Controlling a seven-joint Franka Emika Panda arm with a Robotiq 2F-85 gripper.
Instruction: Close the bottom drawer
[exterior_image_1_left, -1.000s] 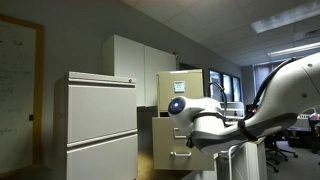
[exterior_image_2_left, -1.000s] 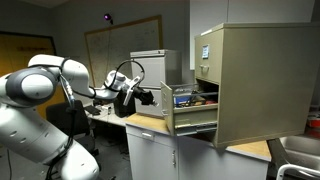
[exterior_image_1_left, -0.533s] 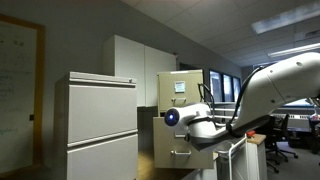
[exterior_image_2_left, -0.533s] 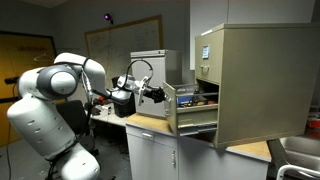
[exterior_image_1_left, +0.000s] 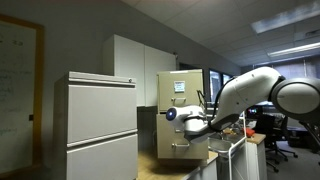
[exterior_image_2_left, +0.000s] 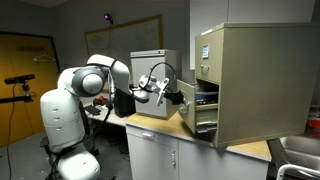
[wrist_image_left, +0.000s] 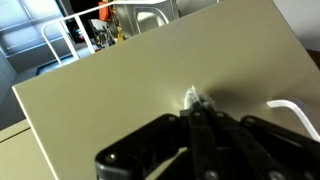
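Note:
The bottom drawer (exterior_image_2_left: 203, 122) of the tan filing cabinet (exterior_image_2_left: 262, 80) stands partly pulled out, with things inside it. In an exterior view its plain beige front (exterior_image_1_left: 178, 150) faces the arm. My gripper (exterior_image_2_left: 181, 96) is at the drawer front, also seen in an exterior view (exterior_image_1_left: 187, 123). In the wrist view the beige drawer front (wrist_image_left: 120, 90) fills the picture. My gripper (wrist_image_left: 195, 101) is shut, with its fingertips touching that front. A pale handle (wrist_image_left: 290, 106) shows to the right of the tips.
The tan drawer above bears a white-and-blue label (exterior_image_1_left: 180, 87). A wide white cabinet (exterior_image_1_left: 100, 120) stands beside the tan one. The tan cabinet sits on a wooden countertop (exterior_image_2_left: 150, 124) over white cupboards. A tripod with a camera (exterior_image_2_left: 20, 80) stands at the far left.
My arm has reached toward the cabinet and my gripper has come against the drawer front. The bottom drawer has slid inward and sticks out less than before.

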